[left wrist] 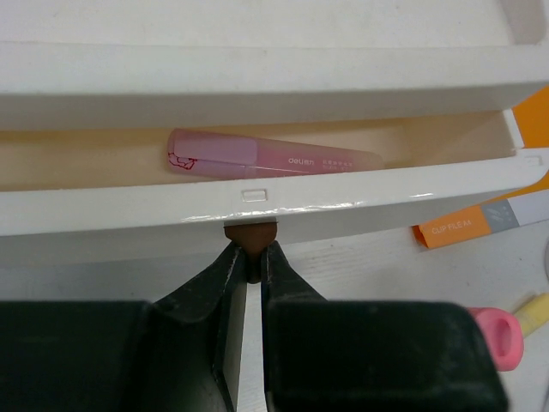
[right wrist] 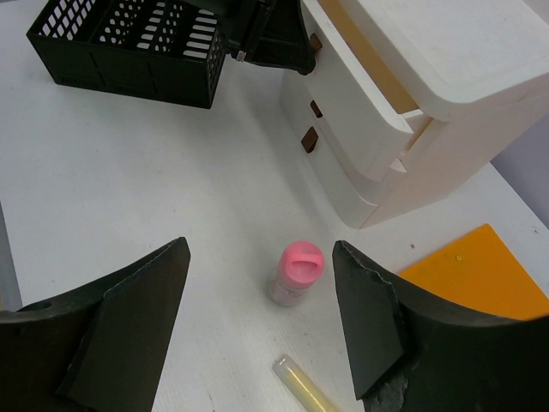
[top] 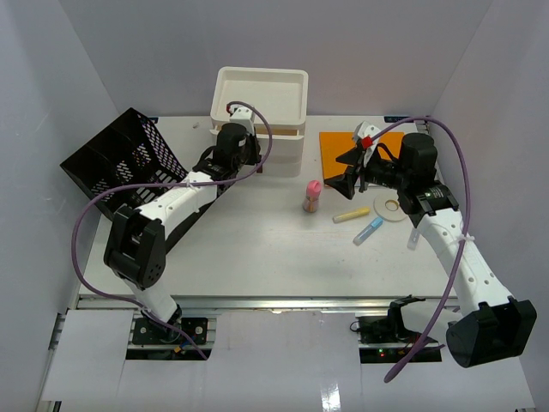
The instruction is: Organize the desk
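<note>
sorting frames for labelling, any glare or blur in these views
Left wrist: a glare streak on the drawer front; the left gripper, on the brown handle, is dark and soft. Right wrist: right gripper soft-edged, pink-capped bottle sharp. Top external: even light.

The left arm (top: 171, 202) stretches from the left of the near edge toward the far edge, and the left gripper (left wrist: 250, 257) is pinched tight on a brown handle (left wrist: 250, 236). The right arm (top: 455, 249) rises from the near right corner and bends leftward, with the right gripper (right wrist: 260, 257) tilted downward and its jaws spread wide.
</note>
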`<state>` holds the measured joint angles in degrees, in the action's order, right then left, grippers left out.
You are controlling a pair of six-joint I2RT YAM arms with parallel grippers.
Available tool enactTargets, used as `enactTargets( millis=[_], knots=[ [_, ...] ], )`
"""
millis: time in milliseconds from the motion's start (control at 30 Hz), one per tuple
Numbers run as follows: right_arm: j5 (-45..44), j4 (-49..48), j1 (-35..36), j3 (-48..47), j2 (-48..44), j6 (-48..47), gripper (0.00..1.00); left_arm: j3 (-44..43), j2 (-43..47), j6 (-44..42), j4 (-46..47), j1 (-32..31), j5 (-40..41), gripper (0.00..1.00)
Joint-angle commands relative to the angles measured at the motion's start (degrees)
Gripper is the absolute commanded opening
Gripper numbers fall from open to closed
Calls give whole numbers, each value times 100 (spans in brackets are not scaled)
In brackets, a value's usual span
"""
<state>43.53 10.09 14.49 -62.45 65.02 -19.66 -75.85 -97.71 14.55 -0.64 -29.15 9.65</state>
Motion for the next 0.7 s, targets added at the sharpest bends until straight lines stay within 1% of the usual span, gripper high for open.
enactTargets(
  millis=[0, 133, 267, 333, 467, 500, 533, 633, 667],
  knots=[
    [31, -165, -60, 88, -196, 64, 74, 224, 489, 25, 238, -3, -102, 10],
    [-92, -81, -78, 168, -273, -37, 75, 549, 785, 97, 298, 0, -269, 8],
    [-283, 72, -113, 259, -340, -256, 75, 1035, 1348, 215, 433, -3, -480, 7],
    [-320, 162, -134, 306, -358, -379, 76, 1390, 1608, 275, 486, -5, -584, 7],
    [-324, 440, -171, 343, -372, -814, 76, 1672, 1922, 321, 527, -3, -680, 9],
    [-327, 524, -174, 346, -375, -961, 77, 1688, 1947, 320, 510, -4, -686, 11],
    [-327, 611, -174, 340, -369, -1095, 77, 1694, 1942, 314, 493, -10, -704, 19],
    [-336, 946, -174, 330, -358, -1522, 78, 1665, 1905, 343, 455, -3, -763, 45],
    [-327, 1050, -174, 325, -358, -1697, 78, 1657, 1895, 352, 446, -8, -781, 52]
  ],
)
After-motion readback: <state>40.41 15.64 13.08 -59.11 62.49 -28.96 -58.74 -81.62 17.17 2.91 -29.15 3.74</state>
